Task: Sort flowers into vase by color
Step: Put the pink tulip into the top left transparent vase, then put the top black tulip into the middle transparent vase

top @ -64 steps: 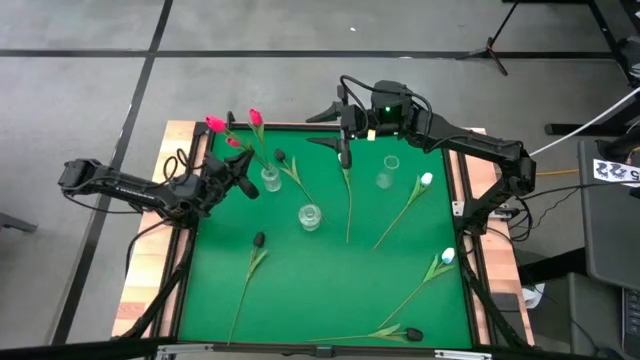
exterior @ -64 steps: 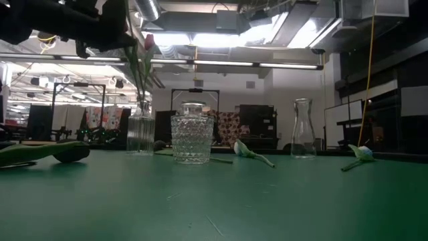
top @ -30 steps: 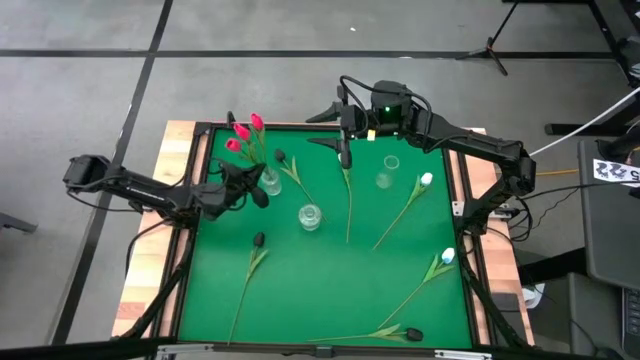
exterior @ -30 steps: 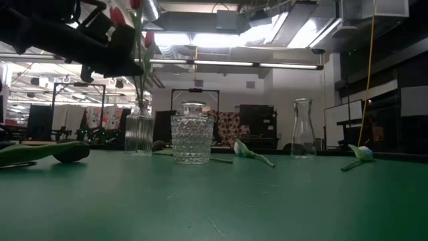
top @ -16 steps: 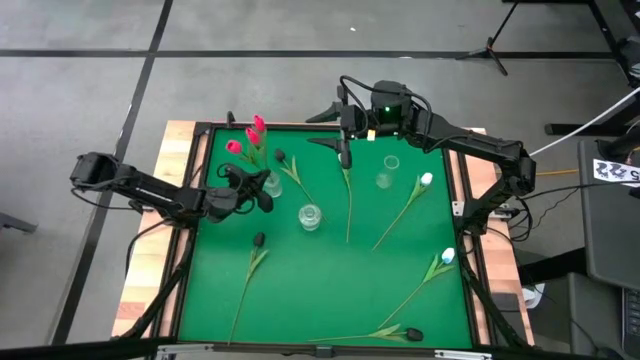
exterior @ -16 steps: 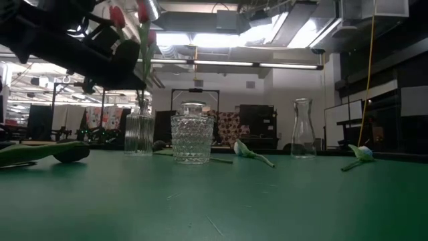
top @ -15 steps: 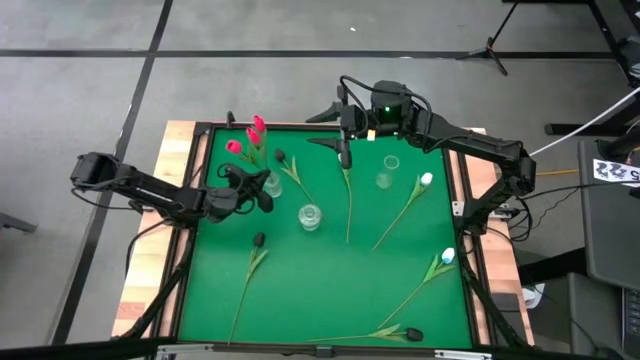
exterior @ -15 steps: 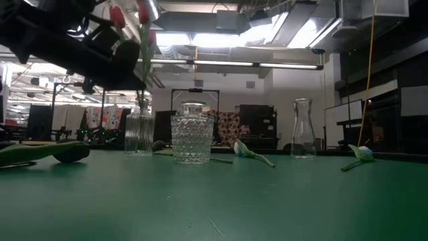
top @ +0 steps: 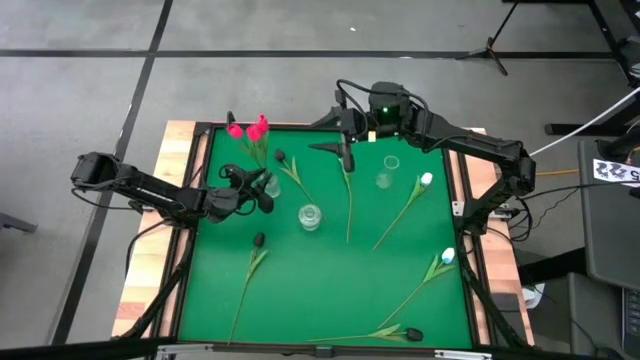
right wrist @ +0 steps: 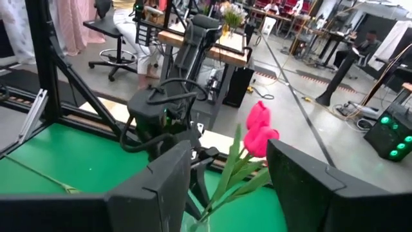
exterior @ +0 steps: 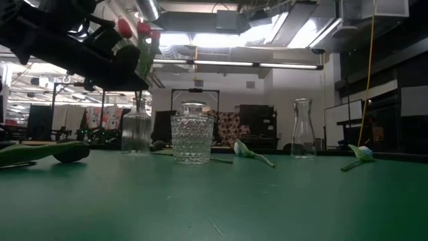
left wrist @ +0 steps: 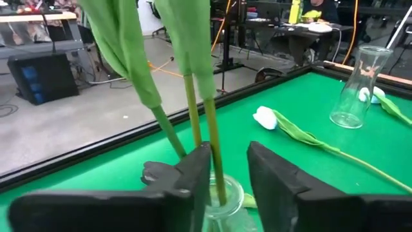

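standing near the green felt table's (top: 330, 290) left edge, a ribbed glass vase (top: 271, 183) holds 3 pink tulips (top: 250, 130); left gripper (top: 262, 192) parted around stems, right gripper (top: 344, 155) spread, empty.

We found open green table (top: 330, 290) through the middle and toward its near edge. At the far-left corner the left gripper (top: 262, 190) crowded the vase of pink tulips (top: 250, 130); two more vases (top: 308, 215) and scattered stems (top: 349, 200) blocked the far half.
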`<state>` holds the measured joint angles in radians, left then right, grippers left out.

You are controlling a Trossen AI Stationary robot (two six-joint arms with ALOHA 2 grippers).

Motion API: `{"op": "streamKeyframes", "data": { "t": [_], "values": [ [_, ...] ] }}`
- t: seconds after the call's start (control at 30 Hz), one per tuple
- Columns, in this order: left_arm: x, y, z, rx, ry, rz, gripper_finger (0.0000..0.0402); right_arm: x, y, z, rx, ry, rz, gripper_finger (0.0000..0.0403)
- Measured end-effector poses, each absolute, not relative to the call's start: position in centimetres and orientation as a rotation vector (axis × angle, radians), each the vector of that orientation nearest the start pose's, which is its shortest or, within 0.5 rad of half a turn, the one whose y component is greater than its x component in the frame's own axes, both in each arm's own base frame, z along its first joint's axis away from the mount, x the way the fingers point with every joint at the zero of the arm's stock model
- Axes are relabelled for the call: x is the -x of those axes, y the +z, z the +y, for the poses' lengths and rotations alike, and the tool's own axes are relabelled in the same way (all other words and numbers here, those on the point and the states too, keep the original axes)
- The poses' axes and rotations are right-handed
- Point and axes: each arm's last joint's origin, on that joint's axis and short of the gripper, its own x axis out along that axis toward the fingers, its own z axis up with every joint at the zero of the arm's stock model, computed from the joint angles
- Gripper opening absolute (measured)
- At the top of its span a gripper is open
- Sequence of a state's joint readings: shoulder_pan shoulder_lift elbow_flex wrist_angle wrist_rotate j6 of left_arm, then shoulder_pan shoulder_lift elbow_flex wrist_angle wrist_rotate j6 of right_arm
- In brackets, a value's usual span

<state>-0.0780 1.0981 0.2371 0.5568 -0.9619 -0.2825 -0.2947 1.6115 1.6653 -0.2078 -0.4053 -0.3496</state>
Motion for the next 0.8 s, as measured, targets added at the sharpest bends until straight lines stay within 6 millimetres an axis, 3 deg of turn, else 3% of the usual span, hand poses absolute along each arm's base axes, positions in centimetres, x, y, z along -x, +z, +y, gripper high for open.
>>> {"op": "streamKeyframes", "data": {
  "t": [0.37, 0.8],
  "values": [
    [-18.3, 17.5, 0.9, 0.098, 0.9, 0.117, 0.0208, -35.3, 42.4, -9.5, 0.299, 0.141, 0.145, 0.0202],
    [-16.4, 20.8, 1.0, 0.087, 0.886, -0.017, 0.021, -35.2, 41.8, -9.6, 0.303, 0.102, 0.209, 0.0202]
  ]
}}
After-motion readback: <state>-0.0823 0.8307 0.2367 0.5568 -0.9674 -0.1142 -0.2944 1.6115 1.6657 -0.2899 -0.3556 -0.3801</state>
